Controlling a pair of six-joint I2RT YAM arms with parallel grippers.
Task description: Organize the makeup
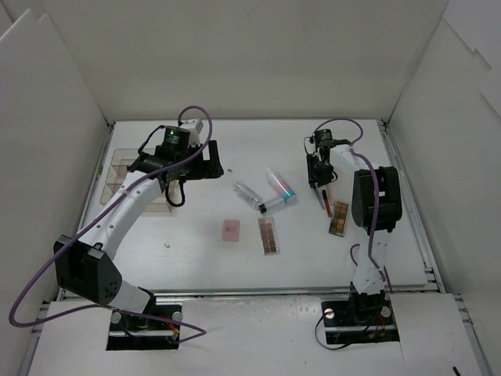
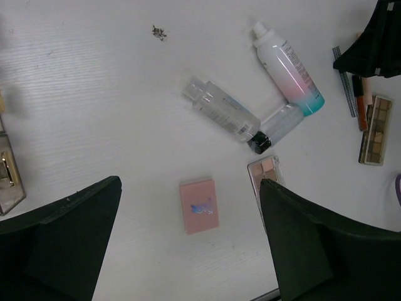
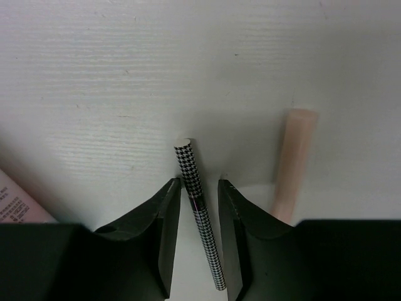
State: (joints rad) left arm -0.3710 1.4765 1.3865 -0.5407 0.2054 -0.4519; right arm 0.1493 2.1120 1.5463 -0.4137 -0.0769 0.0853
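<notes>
Closest in, the right gripper (image 3: 198, 183) is standing low over the white table (image 3: 125, 75). Its two black fingers (image 3: 160, 219) are drawn near together, with a thin black-and-white houndstooth stick (image 3: 201, 213) lying between them. The stick is slanting a little across the gap, and its white-tipped end is poking out just past the fingertips. It is brushing one finger, but I cannot tell whether the jaws are actually pinching it or only bracketing it. Outside the jaws, just beside the other finger, a pale pink stick (image 3: 292, 163) is lying flat, apart from the houndstooth one.

Across the table, the left gripper (image 2: 189, 183) is hovering with its jaws spread wide and nothing between them. Under that gap a pink square compact (image 2: 199, 207) is lying flat. It is showing a small blue mark on its lid, too blurred to read. Just beside it, a long brown-toned eyeshadow palette (image 2: 264, 168) is partly hiding behind one finger.

Beyond those, a clear plastic bottle (image 2: 219, 110) is lying on its side. Its end is meeting a shorter clear bottle with a black cap (image 2: 279, 125). A pink-and-blue tube with a white cap (image 2: 288, 66) is resting against that shorter bottle. A line of print is running along its side, too small to make out.

Farther off, a second long eyeshadow palette (image 2: 376, 132) is lying near the right gripper. At the far left, a clear plastic compartmented box (image 1: 117, 166) is sitting partly under the left arm.
</notes>
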